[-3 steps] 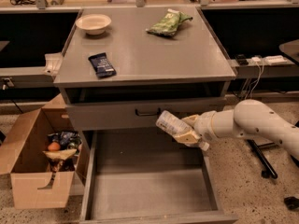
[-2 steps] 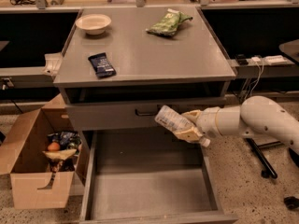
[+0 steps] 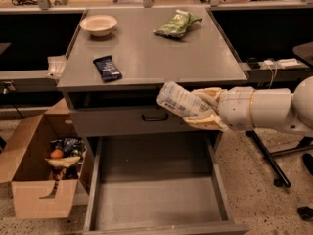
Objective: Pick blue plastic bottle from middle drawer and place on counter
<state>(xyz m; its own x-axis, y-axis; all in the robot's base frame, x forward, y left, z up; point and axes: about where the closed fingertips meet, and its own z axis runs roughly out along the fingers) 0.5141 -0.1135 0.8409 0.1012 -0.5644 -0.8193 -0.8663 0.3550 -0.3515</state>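
Gripper (image 3: 194,110) was observed at centre-right of the camera view, in front of the cabinet, at the ht. of the upper drawer front (image 3: 115,124) and just below the counter's front edge. It was carried on a white arm (image 3: 266,109) entering from the right. Its tan fingers (image 3: 209,94) were found clamped about the blue plastic bottle (image 3: 176,100), one above and one below, parted only by the bottle's width. The bottle was held clear of all surfaces, lying nearly horiz., w/ the free end pointing left and slightly up. Approx. half its length was left exposed beyond the fingers. Which end bore the cap could not be determined.

The middle drawer (image 3: 156,204) was noted pulled out below the gripper, its flat grey bottom and low side walls visible. The bottle was located above the drawer's rear portion, not in contact w/ it, and not on the counter (image 3: 161,53).

On the counter the following were recorded: a pale bowl (image 3: 98,24) at rear left, a green snack bag (image 3: 177,24) at rear centre-right, and a dark blue wrapper (image 3: 107,67) lying flat nr. the front left. All three were well apart from the bottle. A black handle (image 3: 154,117) on the drawer front was seen just below and left of the bottle.

An open cardboard box (image 3: 34,190) was noted on the speckled floor (image 3: 274,195) left of the cabinet, w/ assorted items inside, not individually identifiable.
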